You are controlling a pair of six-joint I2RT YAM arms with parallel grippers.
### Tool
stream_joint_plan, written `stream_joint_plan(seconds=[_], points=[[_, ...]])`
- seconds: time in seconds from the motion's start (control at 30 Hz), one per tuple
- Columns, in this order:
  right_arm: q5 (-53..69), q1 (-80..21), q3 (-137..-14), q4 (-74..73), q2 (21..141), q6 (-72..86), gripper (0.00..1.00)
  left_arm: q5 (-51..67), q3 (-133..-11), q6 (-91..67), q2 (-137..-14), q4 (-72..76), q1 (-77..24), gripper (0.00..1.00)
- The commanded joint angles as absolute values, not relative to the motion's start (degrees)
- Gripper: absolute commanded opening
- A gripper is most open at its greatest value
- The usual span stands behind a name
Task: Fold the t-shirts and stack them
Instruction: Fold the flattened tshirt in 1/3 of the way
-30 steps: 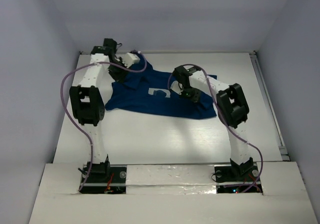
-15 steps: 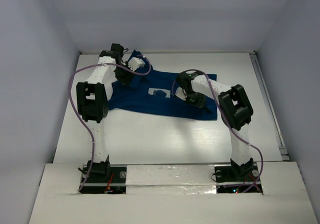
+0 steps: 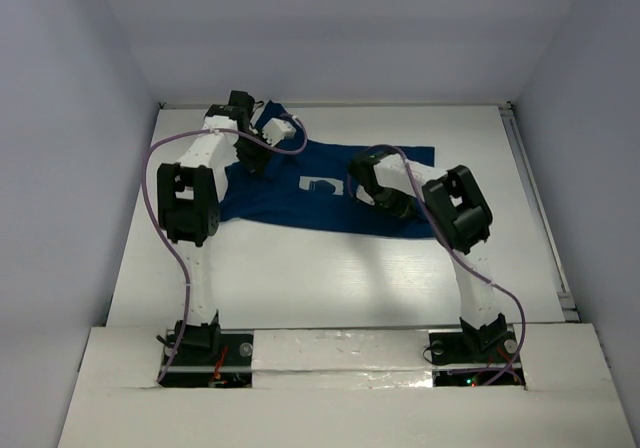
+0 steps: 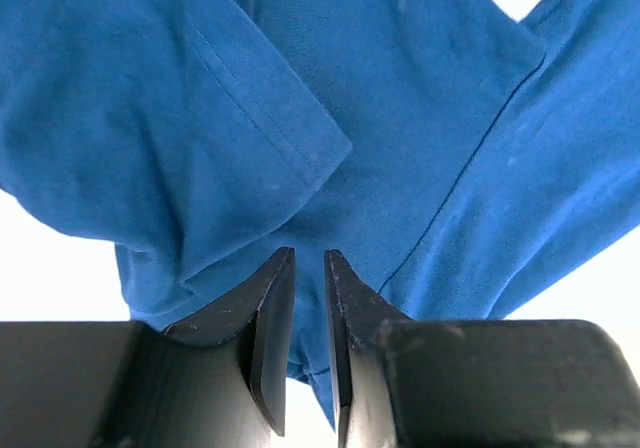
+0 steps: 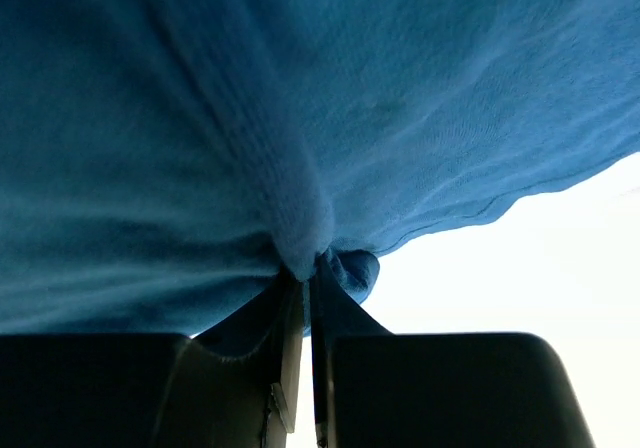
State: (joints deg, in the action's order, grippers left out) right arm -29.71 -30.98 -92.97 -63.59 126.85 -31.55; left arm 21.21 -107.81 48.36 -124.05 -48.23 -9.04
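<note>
The dark blue t-shirt (image 3: 285,196) lies spread on the far half of the white table (image 3: 300,278) with its white print (image 3: 318,184) facing up near the middle. Both arms reach over it, so a good part of the cloth is covered from above. The right gripper (image 5: 305,268) is clamped on the t-shirt: in its wrist view a thick ridge of fabric is gathered and pinched between the two dark fingers (image 5: 340,318), and a small knot of cloth bulges out beside the tips (the rest of that view is blue fabric close to the lens, with bare table at the lower right). From above, this gripper sits just right of the print, its tips hidden under its own wrist. The left gripper (image 4: 308,260) hangs over the far left part of the shirt, its jaws drawn nearly together with only a thin slit between them. Blue cloth shows through the slit, but I cannot tell whether any of it is nipped or merely lies beneath. A hemmed sleeve (image 4: 250,118) lies over the body just beyond the tips. From above, the left forearm and its purple cable (image 3: 149,173) hide the shirt's far left edge, and the near right corner disappears behind the right arm's elbow.
</note>
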Motion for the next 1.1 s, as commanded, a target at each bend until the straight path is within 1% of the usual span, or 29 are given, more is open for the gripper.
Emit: stream_joint_plan(seconds=[0.0,0.1,0.23,0.7,0.83,0.93,0.97,1.0,1.07], points=[[-34.6,-31.1,-95.6,-62.4,128.4,-29.7,0.11,22.3,-105.5,48.3,-121.6,-47.4,-9.1,0.15],[-35.2,-31.1,-96.3,-62.5,129.5,-29.4,0.17,22.2,-104.9,48.4,-121.6,-47.2,-9.1,0.14],[-36.2,-31.1,-96.7,-61.9,129.7,-29.8,0.21,22.3,-104.7,48.6,-121.4,-47.0,-9.1,0.12],[-38.6,-30.5,-100.6,-60.0,130.9,-29.9,0.2,22.1,-104.4,48.5,-121.8,-46.7,-9.1,0.11],[-40.0,-30.0,-100.4,-59.3,131.5,-29.7,0.24,22.2,-103.8,48.6,-121.4,-46.8,-9.1,0.11],[-41.2,-30.0,-100.4,-58.9,132.2,-29.8,0.3,22.1,-103.4,48.8,-120.9,-46.8,-9.1,0.11],[-41.6,-30.0,-100.3,-58.6,132.4,-29.8,0.3,22.0,-103.2,48.8,-120.7,-46.9,-9.1,0.1],[-42.1,-30.0,-100.3,-58.5,132.5,-29.8,0.34,22.0,-103.1,48.8,-120.6,-47.0,-9.1,0.1],[-42.7,-29.4,-100.0,-58.3,132.6,-29.9,0.36,21.9,-102.7,49.0,-120.4,-47.1,-9.1,0.11]])
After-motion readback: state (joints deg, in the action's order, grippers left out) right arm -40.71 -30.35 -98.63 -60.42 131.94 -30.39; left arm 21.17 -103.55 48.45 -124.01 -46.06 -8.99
